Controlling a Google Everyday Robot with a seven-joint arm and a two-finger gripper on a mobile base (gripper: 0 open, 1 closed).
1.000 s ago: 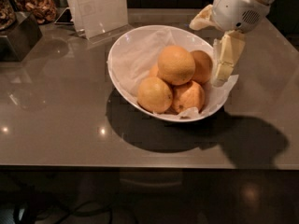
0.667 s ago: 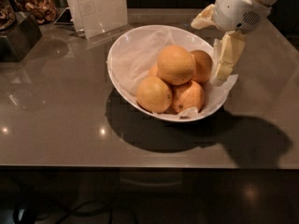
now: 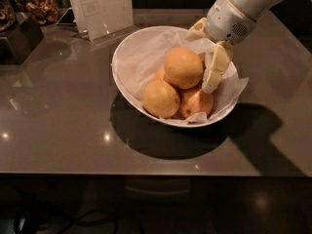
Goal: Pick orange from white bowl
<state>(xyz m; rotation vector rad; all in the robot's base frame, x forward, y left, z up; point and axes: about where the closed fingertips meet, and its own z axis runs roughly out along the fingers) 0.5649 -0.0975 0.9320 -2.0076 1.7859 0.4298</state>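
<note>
The white bowl [image 3: 118, 80] stands on the dark grey table, lined with crumpled white paper [image 3: 141, 52]. The orange [image 3: 183, 66], the largest one, lies on top of the pile in the bowl. Smaller oranges lie below it at the front left [image 3: 161, 99] and front right [image 3: 196, 103]. My gripper [image 3: 207, 50] reaches down from the upper right into the bowl's right side. Its fingers are apart. The long pale finger [image 3: 215, 68] hangs against the right side of the orange, and the other sits behind the orange near the far rim. Nothing is held.
A clear sign holder [image 3: 102, 9] stands just behind the bowl at the left. A dark box [image 3: 17, 38] and a container of brown snacks [image 3: 41, 6] are at the far left. The table's front edge [image 3: 146, 172] runs across below the bowl.
My gripper has moved left and slightly down, from the bowl's right rim to right beside the top orange. The oranges and bowl have not moved.
</note>
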